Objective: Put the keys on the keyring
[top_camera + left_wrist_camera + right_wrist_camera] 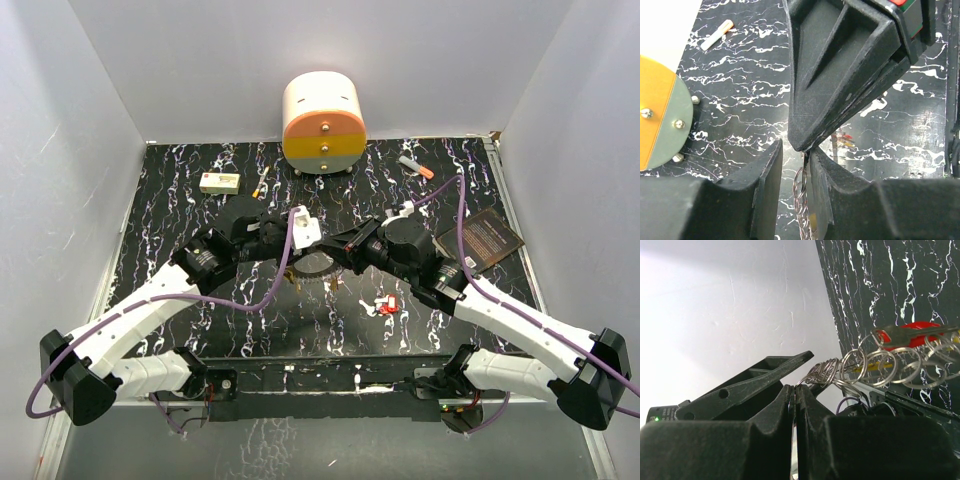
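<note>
Item: right gripper (796, 390). Clenched on the bunched end of the keyring (880, 365), with a thin pale edge showing in the seam between its fingers

Item: left gripper (796, 167). Released: its jaws stand apart with the keyring (802, 200) hanging in the gap, against the right-hand finger (822, 195) and clear of the left-hand one. The tip of the right gripper meets the keyring just above this gap

Item: keyring. We record it as a loop of coiled wire. From above it reads as a dark loop (313, 268) under the two meeting grippers, mid-counter

Item: red-headed key (912, 335). Already on the keyring, a few coils along from the clenched end

Item: loose keys (385, 305). A small red and white cluster lying on the counter (330, 330), near the keyring on its right, nearer the arm bases

Item: dark booklet (490, 240). Right of the keyring, well apart

Item: marker (415, 167). Orange-tipped, behind the keyring to the right

Item: white box (219, 182). Behind the keyring to the left

Item: round drawer unit (323, 122). Cream, orange and grey, straight behind the keyring at the back wall
</note>
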